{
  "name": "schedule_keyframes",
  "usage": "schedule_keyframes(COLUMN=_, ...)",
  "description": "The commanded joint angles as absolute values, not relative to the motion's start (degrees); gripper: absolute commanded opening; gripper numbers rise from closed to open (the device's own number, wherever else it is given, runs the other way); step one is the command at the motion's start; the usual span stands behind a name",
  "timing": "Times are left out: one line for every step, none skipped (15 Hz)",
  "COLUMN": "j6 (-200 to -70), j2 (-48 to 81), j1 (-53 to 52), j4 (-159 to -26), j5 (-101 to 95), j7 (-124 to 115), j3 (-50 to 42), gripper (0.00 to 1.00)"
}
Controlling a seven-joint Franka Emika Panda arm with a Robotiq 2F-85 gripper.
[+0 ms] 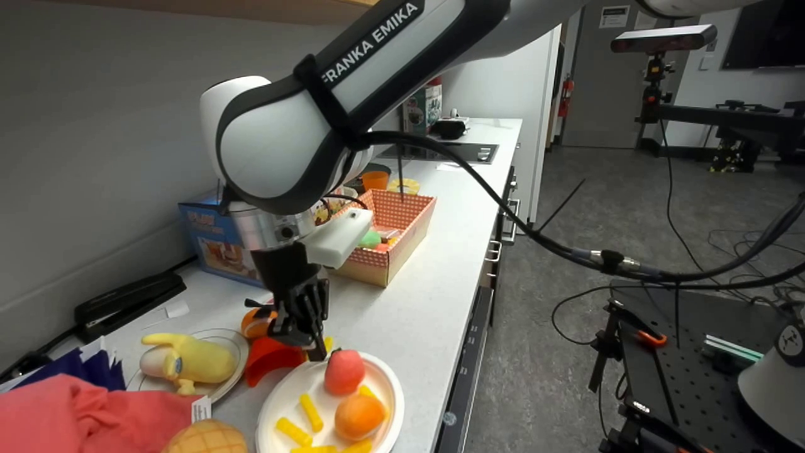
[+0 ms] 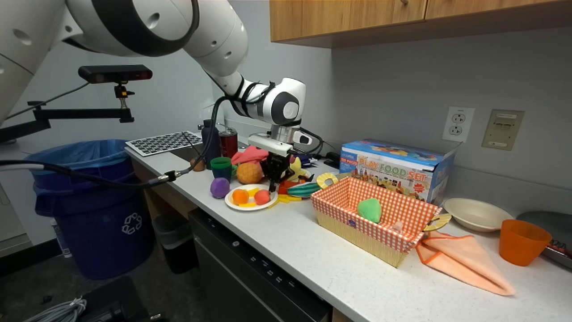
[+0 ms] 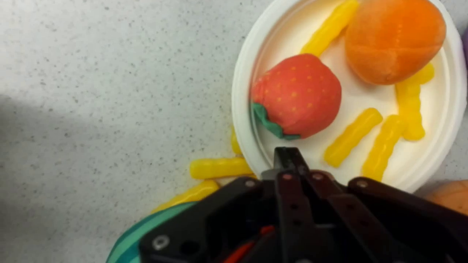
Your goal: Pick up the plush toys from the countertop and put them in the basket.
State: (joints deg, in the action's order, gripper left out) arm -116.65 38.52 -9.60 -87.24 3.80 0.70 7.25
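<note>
My gripper (image 3: 288, 155) is shut with nothing between its fingertips. It is just beside the red strawberry plush (image 3: 298, 95), over the white plate's edge; it also shows in the exterior views (image 1: 316, 353) (image 2: 271, 185). The strawberry (image 1: 344, 372) and an orange plush (image 3: 395, 40) lie on the white plate (image 2: 230, 203) with yellow sticks. The basket (image 2: 357, 241), lined with red-checked cloth, holds a green plush (image 2: 369, 210) and smaller pieces, partly hidden. A purple plush (image 2: 220, 188), a green-striped plush (image 2: 304, 190), and a yellow banana-like plush (image 1: 207, 362) are on the counter side.
A blue play food box (image 2: 389, 170) stands behind the basket. A peach cloth (image 2: 469, 264), an orange cup (image 2: 523, 242) and a cream bowl (image 2: 478, 214) lie beyond it. Green cup (image 2: 221, 169), dark bottle (image 2: 211, 138) and red tumbler (image 2: 229, 142) stand past the plate.
</note>
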Motion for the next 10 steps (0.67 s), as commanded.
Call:
schedule_keyframes(j6=-117.18, j2=38.43, j1=-9.87, j4=-85.23, j5=2.79, j7=-0.89, j3=6.21, gripper=0.34)
schedule_keyframes(j6=-117.62, j2=38.3, j1=-9.58, j4=-84.81, j5=3.05, j7=-0.96, j3=6.08, gripper=0.41)
schedule_keyframes(j6=-117.94, j2=38.15, j1=-9.38, j4=-84.27, j5=3.18, j7=-1.26, j3=5.83, gripper=0.49)
schedule_keyframes(j6=-118.09, j2=37.97, j1=-9.11, j4=-83.74, j5=3.25, j7=-1.53, j3=5.51, gripper=0.56)
schedule_keyframes(j6=-118.0, j2=37.74, j1=-8.93, j4=-83.42, j5=3.27, j7=-1.83, j3=5.27, gripper=0.63)
schedule_keyframes(j6=-117.42, j2=37.23, j1=-8.83, j4=-83.51, j5=3.35, j7=-2.3, j3=5.04, gripper=0.71)
schedule_keyframes(j6=-117.45, j2=36.76, j1=-8.97, j4=-83.97, j5=2.9, j7=-2.56, j3=4.69, gripper=0.78)
schedule_keyframes(j6=-117.93, j2=36.74, j1=-9.42, j4=-84.15, j5=1.71, j7=-3.5, j3=3.77, gripper=0.87)
schedule_keyframes(j6=-117.59, j2=36.94, j1=-9.13, j4=-83.94, j5=1.75, j7=-3.53, j3=3.66, gripper=0.93)
schedule_keyframes(j6=-117.72, j2=37.35, j1=-9.05, j4=-83.7, j5=1.37, j7=-3.98, j3=3.38, gripper=0.99)
